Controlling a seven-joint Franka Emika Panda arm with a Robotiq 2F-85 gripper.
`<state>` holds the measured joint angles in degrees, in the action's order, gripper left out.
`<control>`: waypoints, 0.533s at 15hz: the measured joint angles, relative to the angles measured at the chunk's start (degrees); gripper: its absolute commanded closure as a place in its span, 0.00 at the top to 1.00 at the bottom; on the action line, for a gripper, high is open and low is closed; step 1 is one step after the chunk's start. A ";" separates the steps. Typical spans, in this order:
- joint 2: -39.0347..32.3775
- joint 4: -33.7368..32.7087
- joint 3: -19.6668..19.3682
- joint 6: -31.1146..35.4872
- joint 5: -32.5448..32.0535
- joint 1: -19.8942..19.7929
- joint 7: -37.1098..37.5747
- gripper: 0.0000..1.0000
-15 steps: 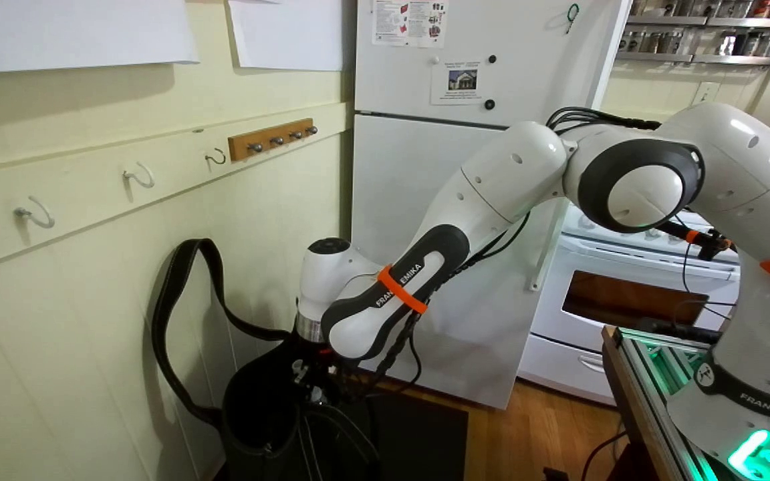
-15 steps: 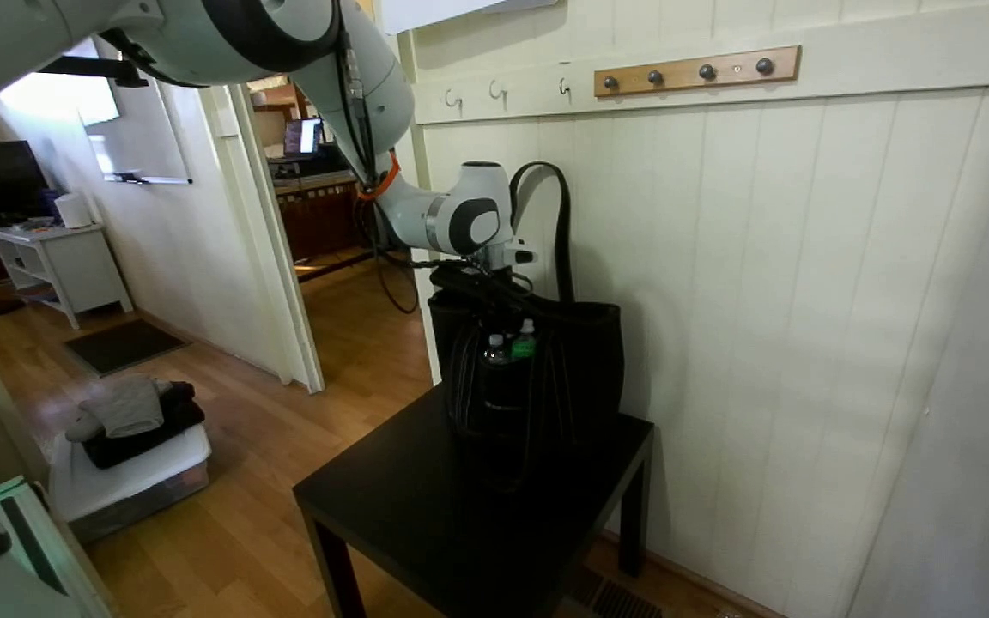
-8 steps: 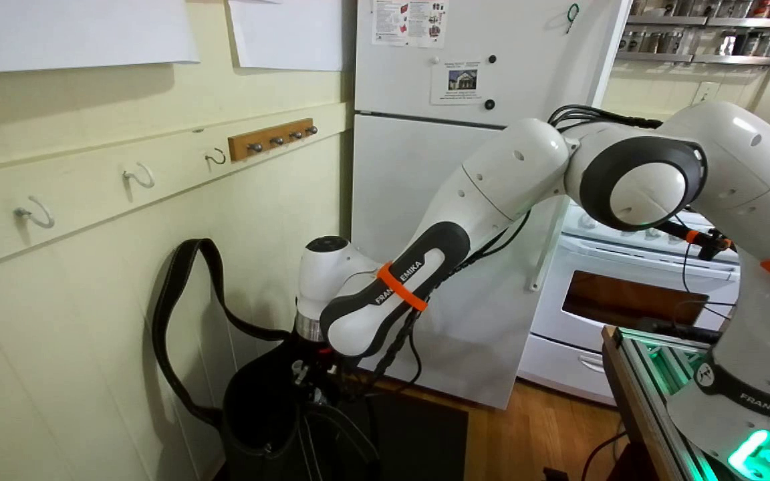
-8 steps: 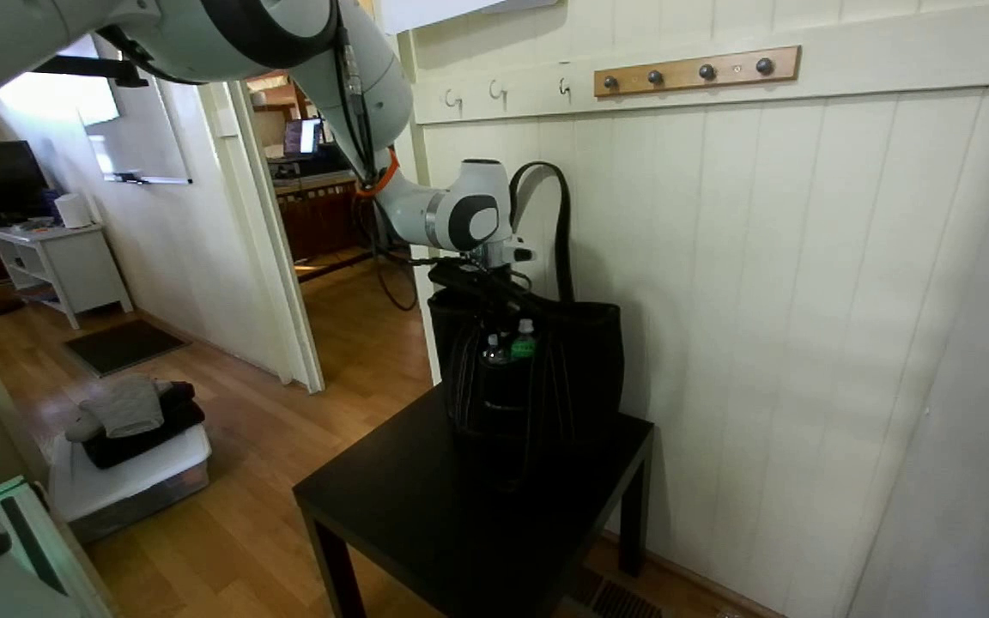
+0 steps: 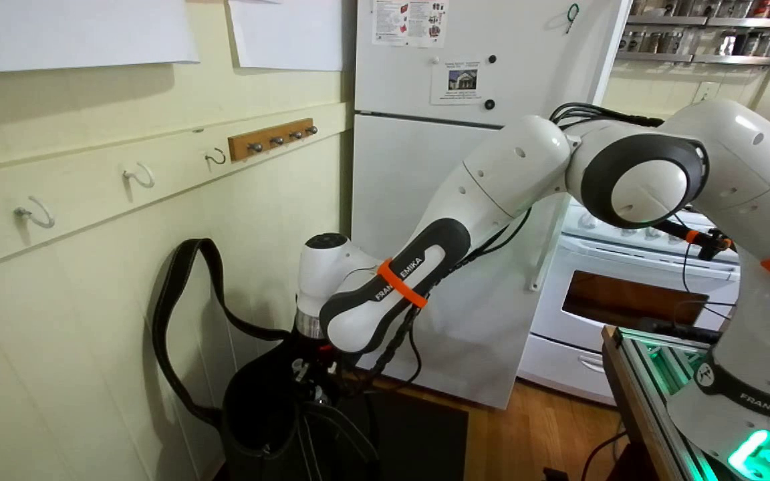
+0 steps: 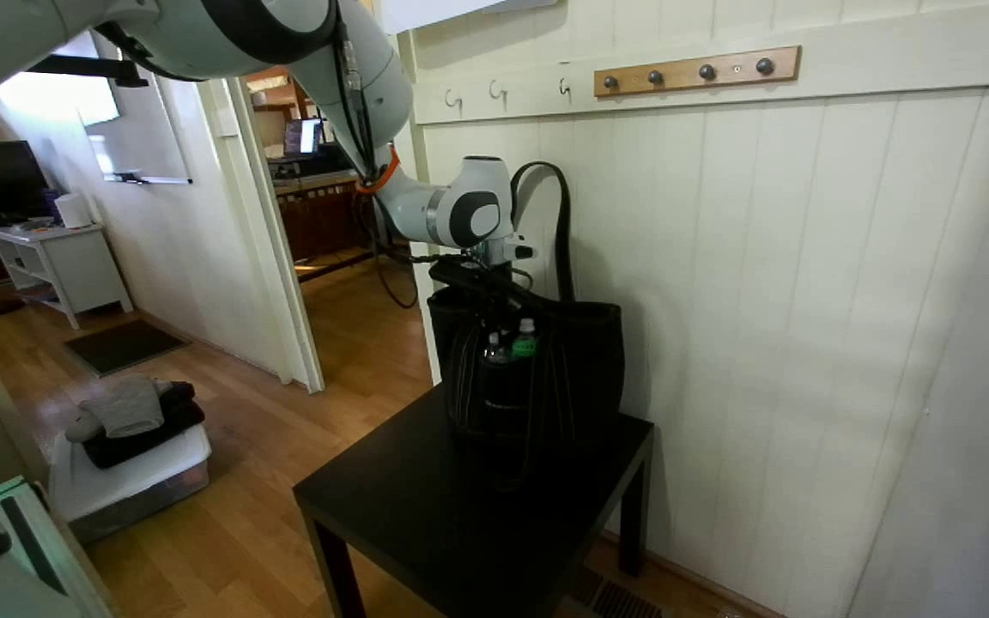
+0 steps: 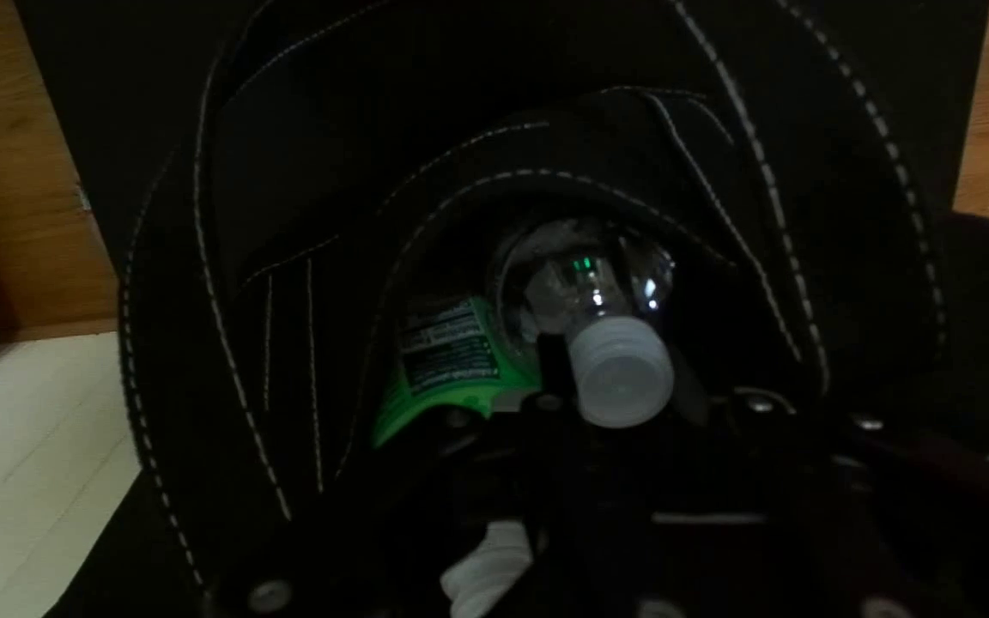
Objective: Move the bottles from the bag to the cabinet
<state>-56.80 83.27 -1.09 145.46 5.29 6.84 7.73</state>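
The end effector (image 7: pixel 621 378) points down into an outer pocket (image 7: pixel 537 172) of the black bag (image 6: pixel 585 369), its fingers (image 7: pixel 555 369) drawn narrow on either side of the white cap (image 7: pixel 627 395) of the clear bottle (image 7: pixel 589 296); they appear to hold it, though the exact contact is too dark to resolve. The green bottle (image 7: pixel 452 378) shares the pocket, just beside the clear one and to its left in the wrist view (whether the two touch cannot be told). In an exterior view the bag stands on the far part of the dark worktop (image 6: pixel 409 506), near the panelled wall (image 6: pixel 803 257). Compared with a second ago, the arm (image 5: pixel 505 174) sits slightly higher in both exterior views, whereas both bottles hardly shift and remain in the pocket. For the task, this suggests that the grasp is made and the lift is only beginning, with the transfer still ahead. The next move probably calls for a steady upward pull; the smooth cap may slip, or the soft pocket may ride up with the bottle. The cabinet cannot be identified with certainty here.
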 measured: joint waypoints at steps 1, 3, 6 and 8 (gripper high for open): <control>0.42 0.21 0.00 0.00 0.00 -0.02 -0.03 0.08; 1.90 1.23 0.10 0.00 0.00 -0.10 -0.31 0.08; 5.37 3.77 0.77 0.00 0.00 -0.71 -1.49 0.08; 8.32 6.10 1.05 0.00 0.00 -1.13 -2.31 0.08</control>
<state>-48.48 89.37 -0.04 145.47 5.29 5.72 5.42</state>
